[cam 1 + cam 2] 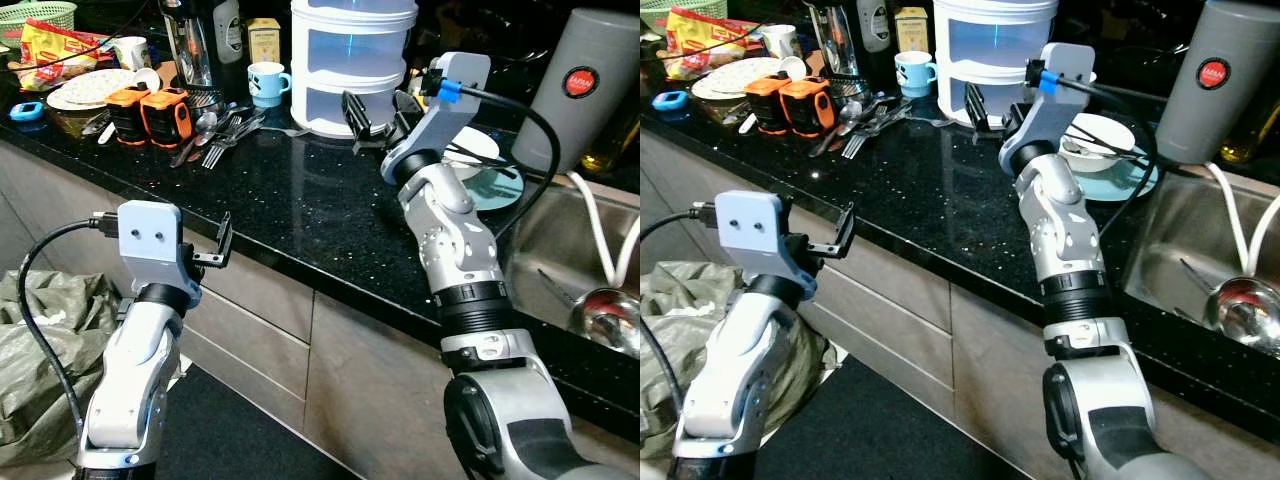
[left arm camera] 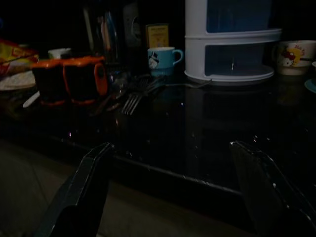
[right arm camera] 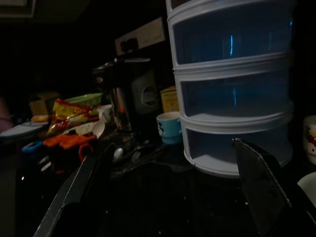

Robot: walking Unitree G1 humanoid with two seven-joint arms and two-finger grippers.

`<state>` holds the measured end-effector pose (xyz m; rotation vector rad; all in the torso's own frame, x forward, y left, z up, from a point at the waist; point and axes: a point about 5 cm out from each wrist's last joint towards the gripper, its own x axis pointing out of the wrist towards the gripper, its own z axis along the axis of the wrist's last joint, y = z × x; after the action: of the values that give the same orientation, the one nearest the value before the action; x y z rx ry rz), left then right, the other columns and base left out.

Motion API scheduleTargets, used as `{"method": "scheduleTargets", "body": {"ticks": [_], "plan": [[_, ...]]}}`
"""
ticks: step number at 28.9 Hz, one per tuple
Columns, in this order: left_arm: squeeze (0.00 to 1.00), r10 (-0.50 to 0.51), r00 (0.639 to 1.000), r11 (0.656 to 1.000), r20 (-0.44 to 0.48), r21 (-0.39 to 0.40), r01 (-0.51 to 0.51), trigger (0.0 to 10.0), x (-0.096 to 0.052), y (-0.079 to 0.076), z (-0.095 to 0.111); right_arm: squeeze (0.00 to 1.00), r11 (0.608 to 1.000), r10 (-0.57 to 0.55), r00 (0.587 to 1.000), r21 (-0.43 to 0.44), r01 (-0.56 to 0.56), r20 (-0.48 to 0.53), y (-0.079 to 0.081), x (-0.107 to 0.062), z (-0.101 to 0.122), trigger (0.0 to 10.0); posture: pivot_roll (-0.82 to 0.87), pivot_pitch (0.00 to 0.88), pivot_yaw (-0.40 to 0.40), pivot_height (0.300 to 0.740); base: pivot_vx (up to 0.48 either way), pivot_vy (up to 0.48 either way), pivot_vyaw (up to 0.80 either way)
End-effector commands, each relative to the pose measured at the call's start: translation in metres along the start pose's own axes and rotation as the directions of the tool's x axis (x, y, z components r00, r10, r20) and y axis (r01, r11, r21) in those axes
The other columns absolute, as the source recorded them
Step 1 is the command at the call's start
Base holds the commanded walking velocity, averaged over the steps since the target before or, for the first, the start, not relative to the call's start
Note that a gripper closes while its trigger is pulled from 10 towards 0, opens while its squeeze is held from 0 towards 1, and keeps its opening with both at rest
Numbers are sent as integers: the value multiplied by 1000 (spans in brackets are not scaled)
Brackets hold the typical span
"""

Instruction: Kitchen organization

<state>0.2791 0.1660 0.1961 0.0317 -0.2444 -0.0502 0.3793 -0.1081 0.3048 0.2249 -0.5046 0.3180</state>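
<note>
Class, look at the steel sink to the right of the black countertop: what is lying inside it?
Inside the sink lies a metal ladle, and a white hose hangs into it. The right arm and the counter edge cover the basin's near side.

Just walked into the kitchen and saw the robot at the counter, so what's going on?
Nothing is being held. The right gripper is raised over the black speckled countertop, open, close to the white tiered plastic container. The left gripper hovers open at the counter's front edge. A pile of metal cutlery and a light blue mug sit untouched.
</note>
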Motion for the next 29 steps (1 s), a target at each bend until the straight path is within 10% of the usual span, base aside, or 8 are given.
{"method": "scheduleTargets", "body": {"ticks": [1,16,29], "plan": [[0,-9,1000,1000,-3,-4,9,10000,1,-3,1,0,1000,-2,1000,-5,2,14,1,3,3,10000,151,0,-7,740,0,0,0],[0,11,1000,1000,13,-3,-11,10000,2,-1,5,0,998,-51,999,-44,50,-20,1,11,-4,10000,161,0,-21,740,0,0,0],[0,71,997,995,40,71,-74,10000,-9,21,18,0,960,-263,957,-132,247,-126,-37,19,-20,10000,198,4,-59,740,0,0,0]]}}
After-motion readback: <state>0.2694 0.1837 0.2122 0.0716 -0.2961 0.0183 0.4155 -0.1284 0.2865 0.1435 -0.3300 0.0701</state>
